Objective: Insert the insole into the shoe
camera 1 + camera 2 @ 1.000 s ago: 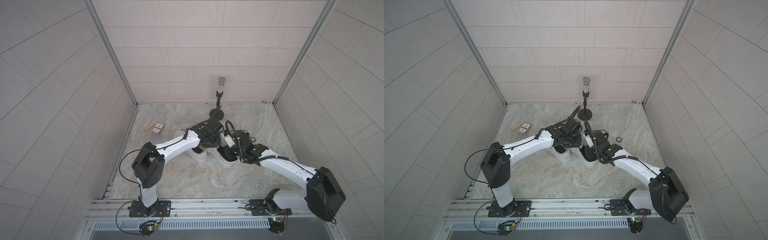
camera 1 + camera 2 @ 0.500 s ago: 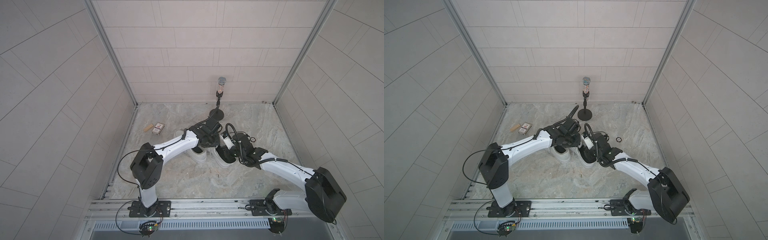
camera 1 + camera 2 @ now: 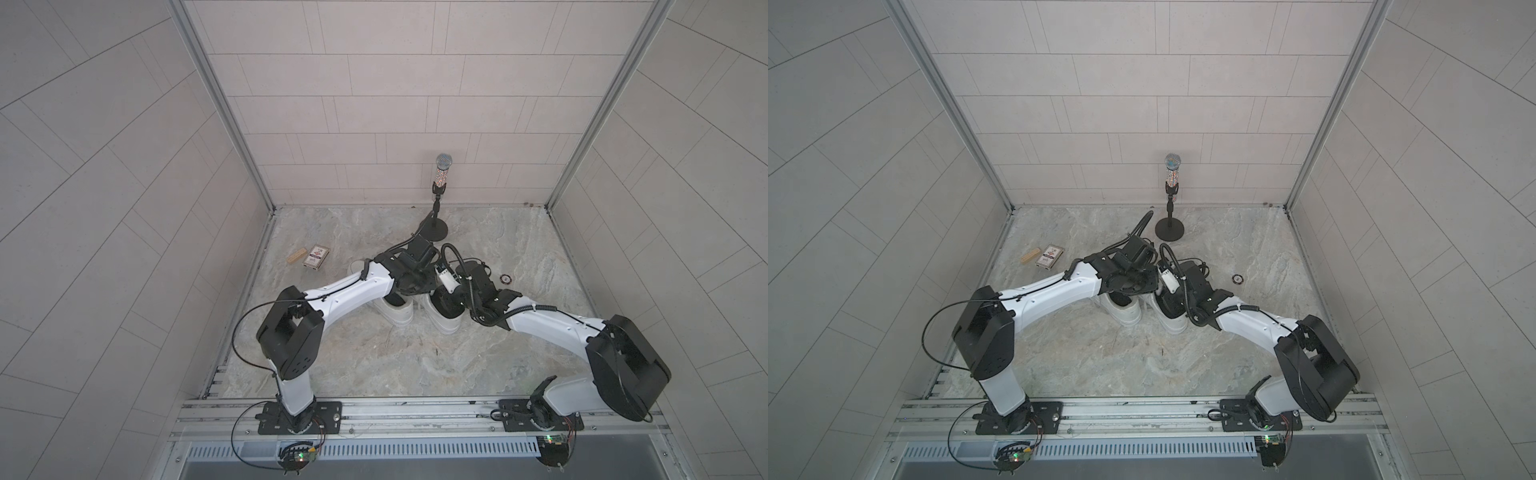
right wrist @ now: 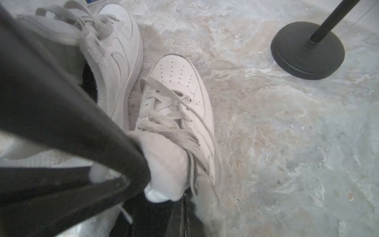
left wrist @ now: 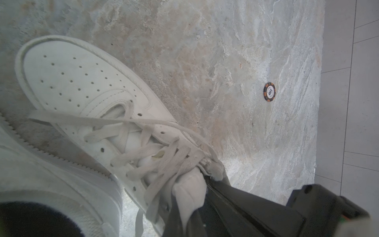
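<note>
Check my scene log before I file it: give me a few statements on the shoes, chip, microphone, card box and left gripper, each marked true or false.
1. A white shoe stands beside a second shoe on the table. True.
2. The chip lies inside a shoe. False: it lies on the bare table, apart from both.
3. The microphone stands upright on its stand. True.
4. The left gripper is wide open. False: it is shut on a shoe's tongue.
5. The card box touches the microphone's base. False: it lies well away from it, next to a wooden block.
</note>
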### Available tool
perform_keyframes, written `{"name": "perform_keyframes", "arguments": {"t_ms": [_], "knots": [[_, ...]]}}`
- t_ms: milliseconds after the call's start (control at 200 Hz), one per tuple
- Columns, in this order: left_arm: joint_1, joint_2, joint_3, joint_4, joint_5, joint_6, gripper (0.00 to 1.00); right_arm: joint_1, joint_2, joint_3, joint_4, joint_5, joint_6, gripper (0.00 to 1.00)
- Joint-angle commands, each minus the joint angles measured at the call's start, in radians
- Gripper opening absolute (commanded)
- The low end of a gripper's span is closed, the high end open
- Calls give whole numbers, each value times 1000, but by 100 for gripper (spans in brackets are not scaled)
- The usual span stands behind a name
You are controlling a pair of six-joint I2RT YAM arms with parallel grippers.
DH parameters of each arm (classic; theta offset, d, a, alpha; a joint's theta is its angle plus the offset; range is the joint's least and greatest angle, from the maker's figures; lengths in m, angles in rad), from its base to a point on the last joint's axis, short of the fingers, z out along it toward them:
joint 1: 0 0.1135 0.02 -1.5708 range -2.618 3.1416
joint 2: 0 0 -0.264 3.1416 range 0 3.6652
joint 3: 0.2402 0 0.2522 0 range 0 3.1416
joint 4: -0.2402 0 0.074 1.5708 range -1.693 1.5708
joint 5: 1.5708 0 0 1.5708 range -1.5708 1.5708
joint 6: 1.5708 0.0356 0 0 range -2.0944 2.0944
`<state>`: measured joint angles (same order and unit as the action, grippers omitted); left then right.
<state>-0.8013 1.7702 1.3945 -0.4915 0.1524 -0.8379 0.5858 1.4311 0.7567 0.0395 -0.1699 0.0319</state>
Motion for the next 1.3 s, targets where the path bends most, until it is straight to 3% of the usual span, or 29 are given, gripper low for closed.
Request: {"name": "perform_keyframes", "arguments": {"t_ms": [0,165,415,695,906,1106,1246,1296], "knots": [[-12,-57,12,113,39,-12,0,19,45,27,29,33,-67,0],[-6,-58,16,88,17,-13,0,19,68,48,74,44,-27,0],[21,-59,17,9,-84,1,0,17,-92,51,-80,45,70,35],[28,-43,30,-5,-126,26,0,-15,-268,83,-379,78,245,46],[29,-34,35,-3,-140,26,0,-39,-297,114,-586,-38,420,47],[29,-31,35,6,-137,29,0,-39,-286,70,-570,-65,506,48],[20,-28,40,13,-117,44,0,-41,-257,89,-544,-40,525,42],[18,-29,41,13,-117,49,0,-42,-241,93,-526,-42,524,34]]}}
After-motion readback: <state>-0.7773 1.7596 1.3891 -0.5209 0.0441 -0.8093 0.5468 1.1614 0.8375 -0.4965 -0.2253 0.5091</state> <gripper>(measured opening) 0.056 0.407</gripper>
